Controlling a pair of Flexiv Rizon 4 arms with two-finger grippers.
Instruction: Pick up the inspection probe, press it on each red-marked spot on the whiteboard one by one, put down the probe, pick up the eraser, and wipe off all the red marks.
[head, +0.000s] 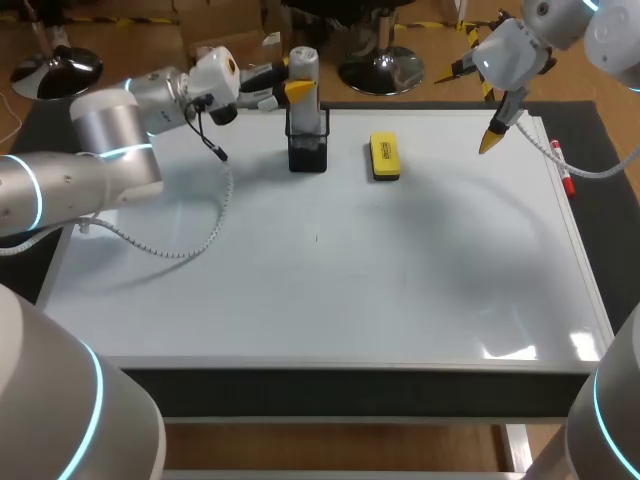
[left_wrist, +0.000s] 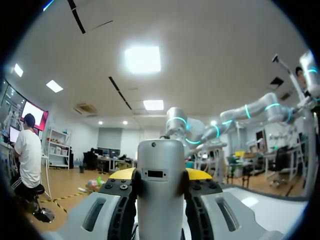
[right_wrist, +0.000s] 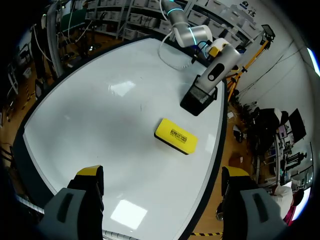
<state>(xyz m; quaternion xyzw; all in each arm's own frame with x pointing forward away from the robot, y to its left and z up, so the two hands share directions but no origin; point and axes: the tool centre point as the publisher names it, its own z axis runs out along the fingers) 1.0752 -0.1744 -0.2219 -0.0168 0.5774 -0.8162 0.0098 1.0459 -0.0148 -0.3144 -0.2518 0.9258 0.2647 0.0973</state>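
The whiteboard (head: 330, 300) is lying across the desk (head: 25, 140). Farther back, the yellow eraser (head: 384, 157) is resting near the black mesh holder (head: 307, 152), where the left tool (head: 298, 82) is clamping the upright grey inspection probe (head: 303, 58). The right tool (right_wrist: 162, 172) is hanging over the far right corner, its 2 fingers (right_wrist: 89, 172) spread wide, empty.

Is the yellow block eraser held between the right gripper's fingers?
No, the yellow block eraser lies flat on the white whiteboard, ahead of the open right gripper, untouched.
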